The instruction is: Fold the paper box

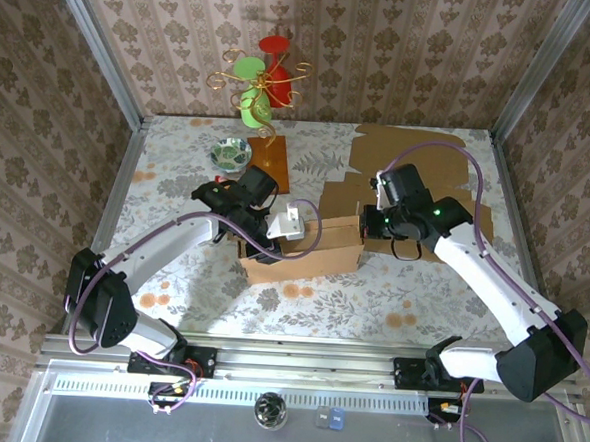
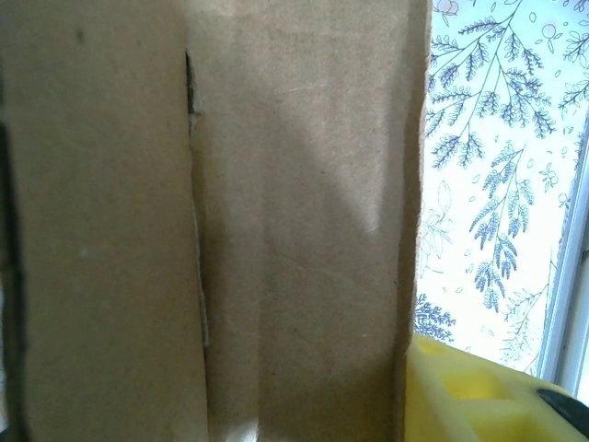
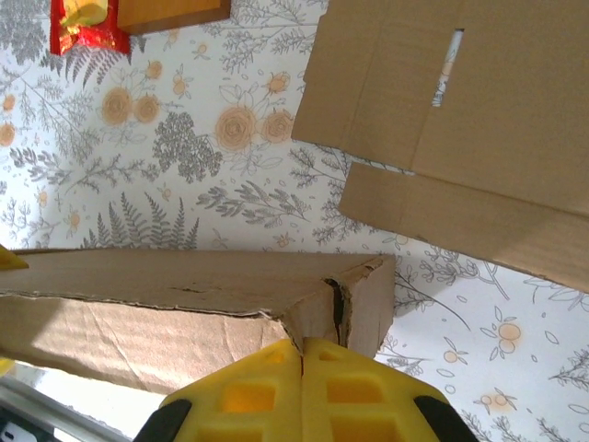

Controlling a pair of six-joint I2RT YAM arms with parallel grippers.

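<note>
Cardboard box [image 1: 303,247]: lying mid-table between both grippers, long axis running roughly 8 to 2 o'clock.
Right gripper [image 3: 302,366]: fingers closed together, nosing against the 2 o'clock end corner.
Left gripper [image 1: 269,237]: crowding the 8 o'clock end, grip unclear.
Your step: you are squaring the ends, so be pressing evenly, avoiding buckling walls.
</note>
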